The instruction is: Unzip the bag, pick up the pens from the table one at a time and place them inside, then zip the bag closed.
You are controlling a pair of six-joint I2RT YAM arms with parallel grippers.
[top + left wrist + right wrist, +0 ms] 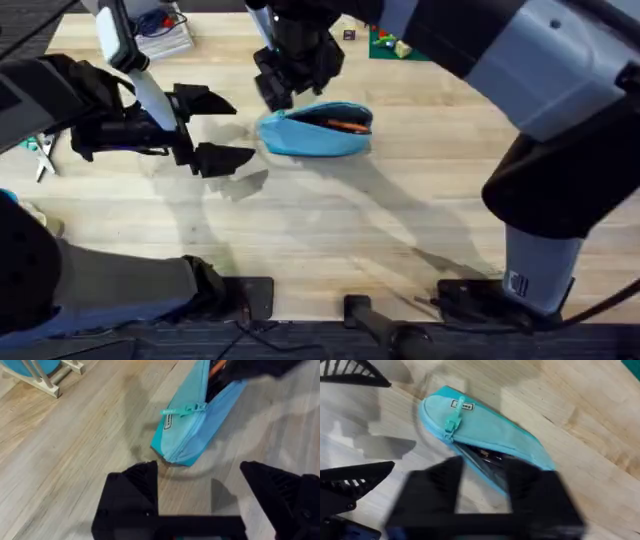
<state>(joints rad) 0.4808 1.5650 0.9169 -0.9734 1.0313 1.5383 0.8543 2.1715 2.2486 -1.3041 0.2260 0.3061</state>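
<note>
We see the light blue, soft fabric pencil pouch (pixel 316 131) lying on the pale plank wooden desk (pixel 330 225), toward its far middle. Its zipper is partly open along the top, and inside the gap we make out an orange pen (pixel 347 125) beside a dark pen (pixel 487 457). The pale turquoise zipper pull (pixel 453 422) sits near the closed end of the pouch, next to a small label.

The left gripper (pixel 213 128) hovers just beside the pouch's left end, apart from it; its black fingers (pixel 131 491) are spread wide with nothing between them. The right gripper (pixel 290 85) hangs directly over the far-left part of the pouch. In its wrist view its two black fingers (pixel 437 487) stand parted over the open slit, holding nothing; we cannot tell whether they touch the fabric.

Well left of the pouch, at the desk's edge, lies a pair of scissors (pixel 42 152). A white stand (pixel 52 382) carrying a light-blue disc is near the left gripper.
</note>
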